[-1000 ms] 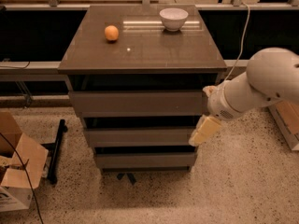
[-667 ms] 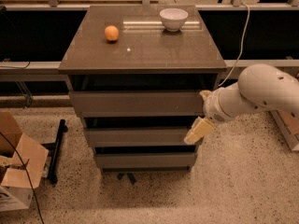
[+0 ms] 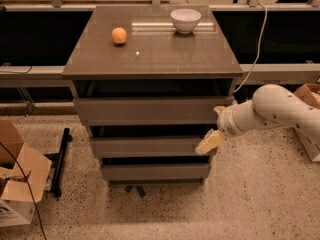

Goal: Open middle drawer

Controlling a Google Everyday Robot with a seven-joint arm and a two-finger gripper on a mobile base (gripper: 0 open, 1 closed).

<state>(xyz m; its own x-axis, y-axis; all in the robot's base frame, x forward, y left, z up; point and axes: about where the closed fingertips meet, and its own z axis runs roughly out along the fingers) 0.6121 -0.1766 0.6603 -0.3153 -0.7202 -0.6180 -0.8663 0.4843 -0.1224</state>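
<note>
Gripper (image 3: 210, 143) at right end of middle drawer (image 3: 145, 147) front, by its upper edge; it is open. Front is handleless, so catch the top lip at the dark gap and pull straight out, level. Orange (image 3: 119, 35) and bowl (image 3: 185, 20) sit on top.

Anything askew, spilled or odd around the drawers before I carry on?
Nothing stands out. The middle drawer front sits level, the gripper is at its right end, and the orange and upright bowl rest apart on the cabinet top, nothing spilled. An open cardboard box lies on the floor at left.
</note>
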